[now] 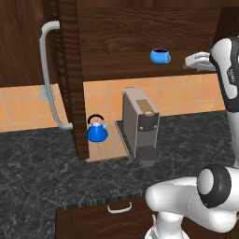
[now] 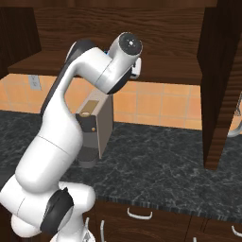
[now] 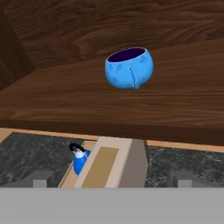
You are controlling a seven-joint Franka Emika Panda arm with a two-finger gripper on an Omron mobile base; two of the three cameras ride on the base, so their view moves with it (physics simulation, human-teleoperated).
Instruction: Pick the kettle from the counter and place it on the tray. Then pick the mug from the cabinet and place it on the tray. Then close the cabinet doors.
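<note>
the kettle (image 1: 97,132) sat on the tray (image 1: 113,145), so the mug (image 3: 129,68) step was in hand. the gripper (image 3: 112,178), wide open and empty, faced the mug at twelve o'clock on the cabinet (image 1: 130,37) shelf; the next move called for advancing to straddle it.

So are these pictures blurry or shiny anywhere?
Left base view: the kettle and mug look sharp, with soft gleam on the white arm. Right base view: the cabinet inside is dim and shadowy. Hand view: the mug is crisp, no glare; the finger tips look slightly soft.
</note>
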